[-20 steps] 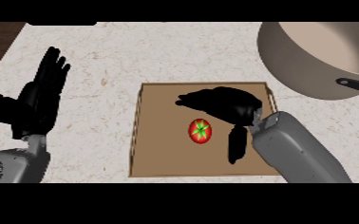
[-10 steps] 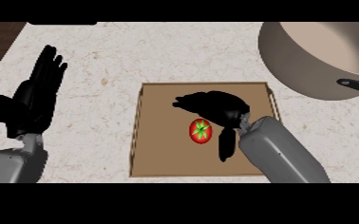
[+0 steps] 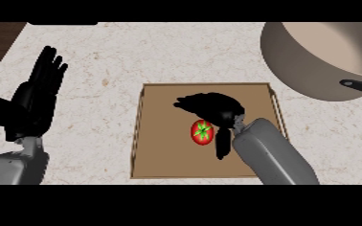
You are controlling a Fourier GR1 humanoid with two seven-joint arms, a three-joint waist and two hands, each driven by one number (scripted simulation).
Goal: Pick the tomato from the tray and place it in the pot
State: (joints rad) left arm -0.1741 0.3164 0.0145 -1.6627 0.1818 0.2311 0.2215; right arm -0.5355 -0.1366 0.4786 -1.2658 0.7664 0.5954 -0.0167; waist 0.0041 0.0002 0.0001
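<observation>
A red tomato (image 3: 202, 132) with a green stem lies on the brown tray (image 3: 163, 158), near its middle. My right hand (image 3: 216, 107) hovers over the tray just above and right of the tomato, fingers curled forward and the thumb hanging down beside the fruit; it does not enclose the tomato. The large beige pot (image 3: 314, 57) stands at the upper right, its dark handle (image 3: 351, 83) poking out at the right edge. My left hand (image 3: 35, 98) rests open at the left, fingers up.
The tray sits on a speckled stone counter (image 3: 127, 52). A dark strip (image 3: 10, 33) marks the counter's far left corner. Bare counter lies between the tray and the pot.
My right hand and forearm have shifted left over the tray, closer to the tomato. The tomato, pot and left hand have stayed put.
</observation>
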